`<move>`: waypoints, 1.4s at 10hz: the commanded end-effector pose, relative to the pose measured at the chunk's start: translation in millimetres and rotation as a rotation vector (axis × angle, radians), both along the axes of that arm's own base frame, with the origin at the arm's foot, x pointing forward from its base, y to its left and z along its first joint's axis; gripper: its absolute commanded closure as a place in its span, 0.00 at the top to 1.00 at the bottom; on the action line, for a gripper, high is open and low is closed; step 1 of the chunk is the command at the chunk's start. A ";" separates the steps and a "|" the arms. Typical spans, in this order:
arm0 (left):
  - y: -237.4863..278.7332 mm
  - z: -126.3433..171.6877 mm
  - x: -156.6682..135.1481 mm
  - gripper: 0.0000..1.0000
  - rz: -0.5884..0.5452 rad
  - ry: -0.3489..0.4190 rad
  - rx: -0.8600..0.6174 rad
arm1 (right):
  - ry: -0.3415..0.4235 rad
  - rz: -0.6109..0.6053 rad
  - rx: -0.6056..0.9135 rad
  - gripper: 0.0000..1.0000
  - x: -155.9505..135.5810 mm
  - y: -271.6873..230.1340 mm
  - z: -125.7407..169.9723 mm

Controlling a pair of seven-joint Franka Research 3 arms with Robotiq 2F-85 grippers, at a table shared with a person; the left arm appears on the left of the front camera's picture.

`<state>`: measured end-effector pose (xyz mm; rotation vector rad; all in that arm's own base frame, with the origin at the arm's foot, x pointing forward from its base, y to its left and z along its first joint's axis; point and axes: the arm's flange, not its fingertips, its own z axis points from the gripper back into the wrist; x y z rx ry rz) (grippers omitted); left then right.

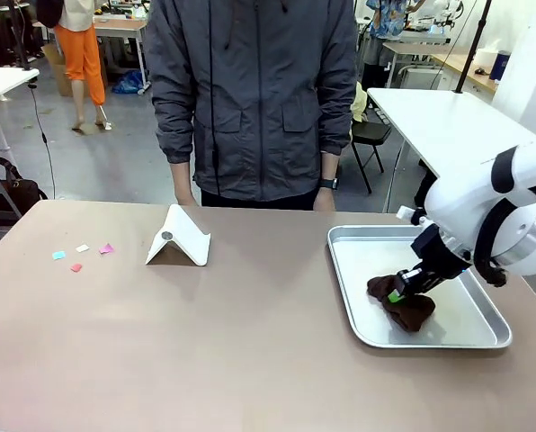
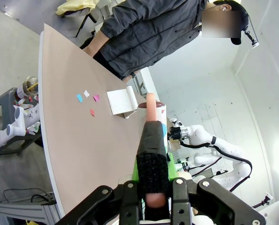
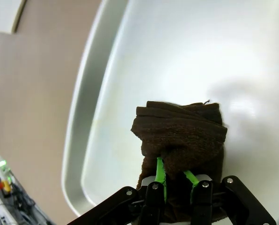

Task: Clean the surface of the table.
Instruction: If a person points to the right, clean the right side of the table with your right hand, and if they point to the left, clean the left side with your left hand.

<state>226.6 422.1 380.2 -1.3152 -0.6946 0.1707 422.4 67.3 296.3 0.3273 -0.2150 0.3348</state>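
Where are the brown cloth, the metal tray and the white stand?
brown cloth (image 1: 414, 313): front view, lower folded end.
metal tray (image 1: 362, 256): front view, bare floor, far left.
white stand (image 1: 185, 239): front view, sloping face.

To us, the top of the large rectangular taupe table (image 1: 250, 369) looks smooth and matt. The silver rectangular metal tray (image 1: 362, 261) is glossy, with soft reflections. The dark brown towel cloth (image 1: 414, 312) shows a rough, fuzzy pile. We take the white folded stand (image 1: 180, 241) for smooth plastic and the small coloured scraps (image 1: 82, 247) for matt paper. The slim rod-shaped tool (image 2: 152, 171) has a coarse black sleeve.
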 end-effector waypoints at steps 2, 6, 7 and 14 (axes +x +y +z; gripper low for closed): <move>-0.7 2.5 -2.8 0.22 0.002 -0.005 -0.002 | -0.056 -0.232 -0.053 0.10 10.6 -49.7 -18.8; -0.7 2.5 -2.8 0.22 0.002 -0.005 -0.002 | -0.042 -0.484 0.396 0.10 19.4 -81.2 11.1; -0.7 2.5 -2.8 0.22 0.002 -0.005 -0.002 | 0.011 -0.505 0.502 0.10 18.7 -86.2 18.4; -0.7 2.5 -2.8 0.22 0.002 -0.005 -0.002 | 0.640 -0.580 1.132 0.10 -26.7 -109.3 98.0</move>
